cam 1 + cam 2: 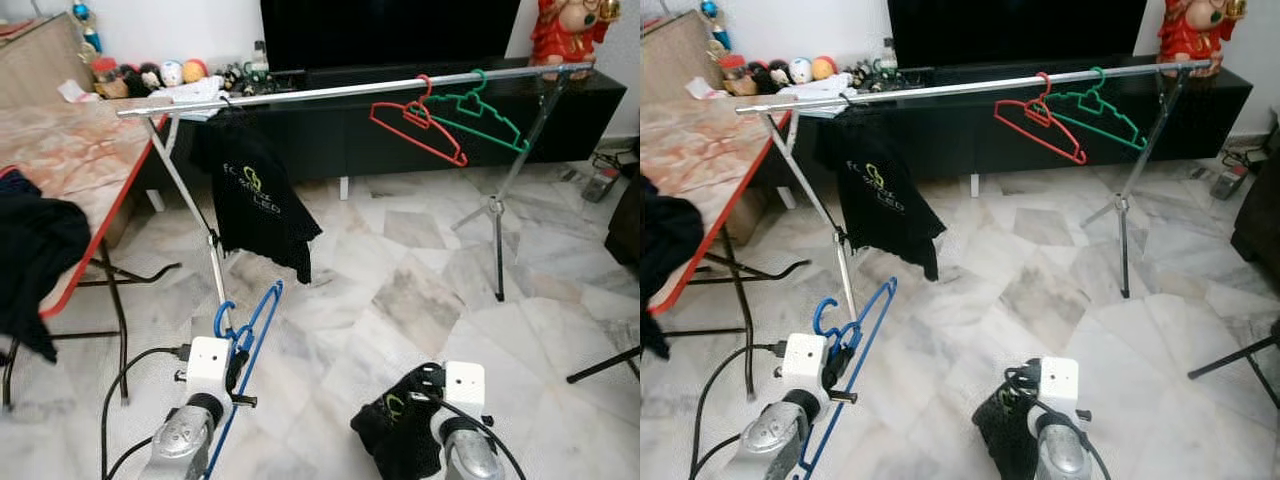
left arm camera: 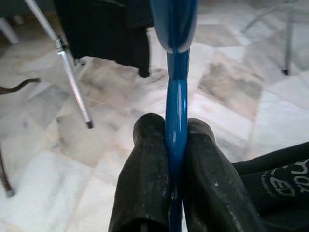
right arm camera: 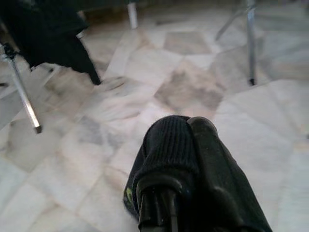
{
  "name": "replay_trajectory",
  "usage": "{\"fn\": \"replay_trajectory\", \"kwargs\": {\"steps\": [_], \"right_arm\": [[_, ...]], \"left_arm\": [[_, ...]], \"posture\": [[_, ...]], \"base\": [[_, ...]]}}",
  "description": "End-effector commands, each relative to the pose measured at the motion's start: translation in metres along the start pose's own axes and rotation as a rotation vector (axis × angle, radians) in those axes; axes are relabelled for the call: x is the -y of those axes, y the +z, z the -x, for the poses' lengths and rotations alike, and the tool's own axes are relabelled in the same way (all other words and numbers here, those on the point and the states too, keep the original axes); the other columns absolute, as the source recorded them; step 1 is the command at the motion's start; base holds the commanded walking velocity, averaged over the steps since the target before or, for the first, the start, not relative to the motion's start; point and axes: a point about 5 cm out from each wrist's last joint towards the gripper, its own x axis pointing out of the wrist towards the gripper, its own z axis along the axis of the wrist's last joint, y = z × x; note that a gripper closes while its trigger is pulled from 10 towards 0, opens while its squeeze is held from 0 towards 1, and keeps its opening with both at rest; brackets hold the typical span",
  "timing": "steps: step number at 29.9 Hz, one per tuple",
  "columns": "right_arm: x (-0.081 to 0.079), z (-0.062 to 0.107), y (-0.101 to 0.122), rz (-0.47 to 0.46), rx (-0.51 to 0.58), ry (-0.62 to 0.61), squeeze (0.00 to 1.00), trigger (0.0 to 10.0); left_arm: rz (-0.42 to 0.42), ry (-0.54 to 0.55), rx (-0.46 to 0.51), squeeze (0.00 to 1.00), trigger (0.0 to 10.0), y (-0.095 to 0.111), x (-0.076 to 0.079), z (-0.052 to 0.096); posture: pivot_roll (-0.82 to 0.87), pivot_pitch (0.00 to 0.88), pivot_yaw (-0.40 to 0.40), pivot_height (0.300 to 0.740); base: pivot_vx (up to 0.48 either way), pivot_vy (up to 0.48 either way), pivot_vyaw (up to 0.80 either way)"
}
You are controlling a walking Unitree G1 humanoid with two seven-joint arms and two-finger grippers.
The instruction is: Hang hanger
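My left gripper [image 1: 238, 358] is shut on a blue hanger [image 1: 252, 330] low at the front left; its two fingers [image 2: 145, 159] pinch the blue bar [image 2: 176, 106]. My right gripper [image 1: 420, 385] is shut on a black garment [image 1: 398, 430] with a green logo, whose cloth wraps its fingers [image 3: 174, 145]. A silver clothes rail [image 1: 340, 92] runs across the room ahead. On it hang a black T-shirt [image 1: 250, 195] at the left, and a red hanger [image 1: 415, 125] and a green hanger [image 1: 480, 112] at the right.
A table [image 1: 70, 150] with a red edge stands at the left with dark cloth [image 1: 35, 250] draped over it. The rail's legs [image 1: 497, 230] stand on the marble floor. A black TV cabinet [image 1: 400, 120] runs behind the rail. A black stand leg [image 1: 605, 365] lies at the right.
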Motion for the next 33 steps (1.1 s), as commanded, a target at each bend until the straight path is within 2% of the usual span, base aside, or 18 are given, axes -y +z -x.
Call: {"fn": "replay_trajectory", "kwargs": {"steps": [1,19,21,22,23,26,27,28,30,33], "right_arm": [[-0.009,-0.002,0.005,-0.012,0.024,0.029,0.0,10.0],[-0.008,-0.005,0.01,-0.009,0.034,0.024,0.0,10.0],[-0.008,-0.007,0.012,-0.002,0.036,0.031,0.0,10.0],[-0.008,-0.008,0.014,0.003,0.036,0.035,0.0,10.0],[-0.008,-0.011,0.017,0.022,0.034,0.045,0.0,10.0],[-0.008,-0.015,0.021,0.062,0.022,0.069,0.0,10.0],[-0.007,-0.019,0.026,0.162,0.01,0.091,0.0,10.0],[-0.007,-0.023,0.032,0.225,0.016,0.104,0.0,10.0],[-0.007,-0.026,0.038,0.215,0.028,0.101,0.0,10.0],[-0.007,-0.031,0.048,0.201,0.039,0.094,0.0,10.0]], "left_arm": [[-0.005,0.018,0.01,0.0,10.0,0.004,-0.006,0.0],[-0.003,-0.033,0.003,0.0,10.0,0.006,-0.002,-0.003],[-0.017,-0.104,-0.033,0.0,10.0,0.005,0.002,-0.003],[-0.035,-0.147,-0.058,0.0,10.0,0.004,0.004,-0.003],[-0.088,-0.24,-0.125,0.0,10.0,-0.001,0.008,-0.001],[-0.154,-0.335,-0.217,0.0,10.0,-0.009,0.008,0.001],[-0.276,-0.432,-0.324,0.0,10.0,-0.019,0.005,0.005],[-0.392,-0.497,-0.393,0.0,10.0,-0.024,-0.001,0.008],[-0.455,-0.533,-0.407,0.0,10.0,-0.024,-0.003,0.008],[-0.468,-0.588,-0.42,0.0,10.0,-0.02,-0.004,0.006]], "posture": [[0.0,0.065,0.055,0.74],[-0.01,0.057,0.063,0.74],[-0.01,0.061,0.06,0.74],[-0.01,0.061,0.06,0.74],[-0.01,0.063,0.06,0.74],[-0.01,0.065,0.059,0.74],[0.0,0.065,0.058,0.74],[0.0,0.067,0.056,0.74],[0.0,0.067,0.056,0.74],[0.0,0.069,0.054,0.74]], "base": [[0.0,0.0,0.0],[0.0,0.0,0.0],[0.0,0.0,0.0],[0.0,0.0,0.0],[0.0,0.0,0.0],[0.0,0.0,0.0],[0.0,0.0,0.0],[0.0,0.0,0.0],[0.0,0.0,0.0],[0.0,0.0,0.0]]}}
